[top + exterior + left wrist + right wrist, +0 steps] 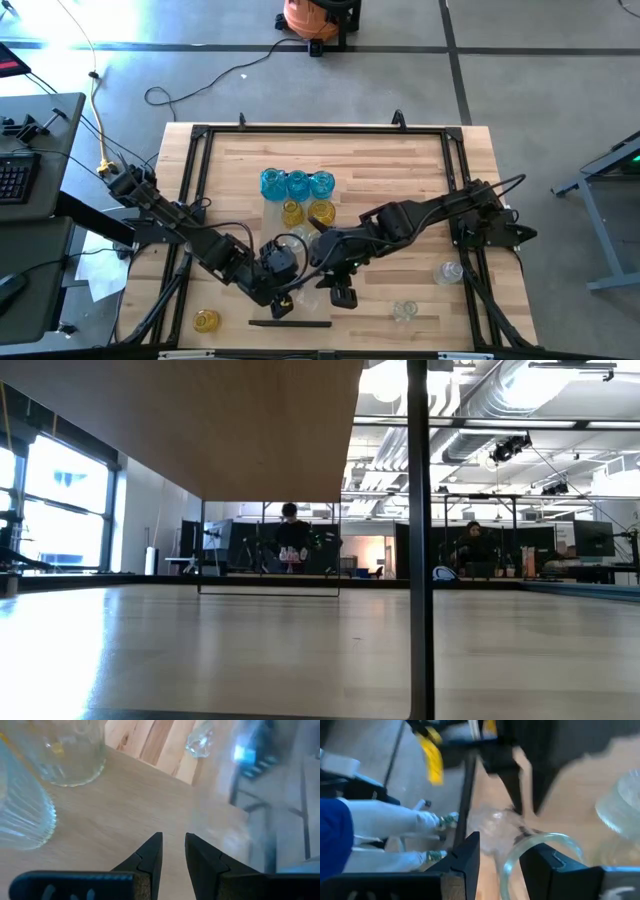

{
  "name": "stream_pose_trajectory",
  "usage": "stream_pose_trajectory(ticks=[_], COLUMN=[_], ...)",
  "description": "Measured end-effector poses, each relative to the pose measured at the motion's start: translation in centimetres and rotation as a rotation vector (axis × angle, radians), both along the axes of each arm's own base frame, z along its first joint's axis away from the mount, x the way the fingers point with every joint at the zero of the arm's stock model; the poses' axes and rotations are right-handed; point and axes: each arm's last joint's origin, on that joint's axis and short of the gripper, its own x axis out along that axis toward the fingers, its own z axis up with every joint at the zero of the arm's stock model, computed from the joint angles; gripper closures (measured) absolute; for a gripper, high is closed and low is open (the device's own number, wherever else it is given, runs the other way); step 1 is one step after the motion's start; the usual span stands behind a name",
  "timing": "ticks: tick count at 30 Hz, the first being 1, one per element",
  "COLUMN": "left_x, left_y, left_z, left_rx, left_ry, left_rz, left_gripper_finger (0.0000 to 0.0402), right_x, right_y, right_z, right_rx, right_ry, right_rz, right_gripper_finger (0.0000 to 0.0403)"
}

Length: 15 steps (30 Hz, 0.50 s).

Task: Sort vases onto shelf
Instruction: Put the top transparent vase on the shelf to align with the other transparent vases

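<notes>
The shelf (130, 800) is a pale smooth panel raised above the plank table; its dark end strip (300, 323) lies near the table's front edge. Three blue vases (297, 184) and two yellow ones (306, 212) stand on its far part. Two clear vases (65, 755) stand on it just ahead of my left gripper (174, 840), which hovers over the shelf, fingers slightly apart, nothing between them. My right gripper (502, 845) is open at a clear vase (540, 840) on the shelf, beside the left gripper (282, 305). My right gripper stands at the clear vase's rim (512, 857), slanting down from the table's right: one finger (540, 862) shows inside the mouth, the other (470, 852) outside, the wall in the gap between. Whether either finger touches the glass, I cannot tell.
A yellow vase (206, 320) rests on the table at the front left. Two clear vases (450, 271) (404, 311) lie on the table at the front right. A black frame (300, 130) rims the table. In the low view a shelf post (420, 540) stands close.
</notes>
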Motion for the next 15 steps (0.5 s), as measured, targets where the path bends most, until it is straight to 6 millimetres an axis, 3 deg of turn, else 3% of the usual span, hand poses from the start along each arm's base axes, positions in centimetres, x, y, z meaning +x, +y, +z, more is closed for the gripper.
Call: stream_pose_trajectory(ticks=[10,15], left_x=[0.02,-0.18], left_y=[-0.07,-0.35], left_z=[-0.02,-0.03], left_rx=[-0.018,-0.023], left_ry=[-0.006,-0.003], left_rz=[0.024,0.017], left_gripper_finger=[0.0328,0.0328], right_x=[0.06,-0.12], right_y=[-0.01,-0.04], right_z=[0.61,0.26], right_rx=[0.005,0.0], right_ry=[-0.048,-0.009], right_rz=[0.003,0.012], right_gripper_finger=[0.0293,0.032])
